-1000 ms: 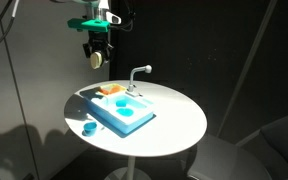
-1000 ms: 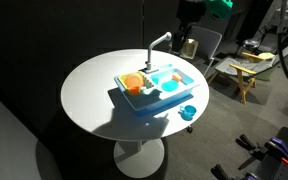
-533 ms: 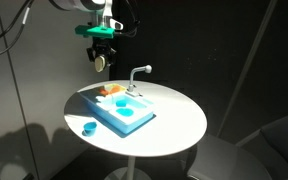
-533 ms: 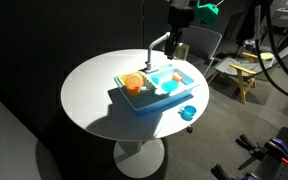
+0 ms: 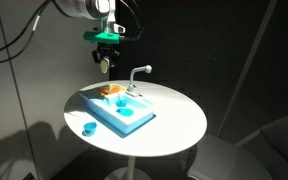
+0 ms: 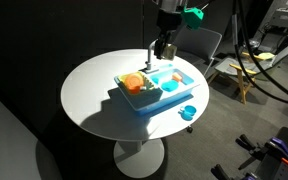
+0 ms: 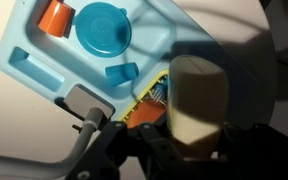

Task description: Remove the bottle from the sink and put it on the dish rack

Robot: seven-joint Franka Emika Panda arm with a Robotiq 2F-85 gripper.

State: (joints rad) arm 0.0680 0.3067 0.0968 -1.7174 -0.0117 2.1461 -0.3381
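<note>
1. Dark walls are standing all around the round white worktop, which is carrying the light blue sink
2. The end effector is hanging high up, squeezing the pale bottle between its fingers, so the bottle is already out of the sink
3. The carrying step seems to be going on; next the arm is going to need to come down over the yellow dish rack and let go softly
4. Since a second ago, the end effector is sitting closer to the tap and the rack
</note>
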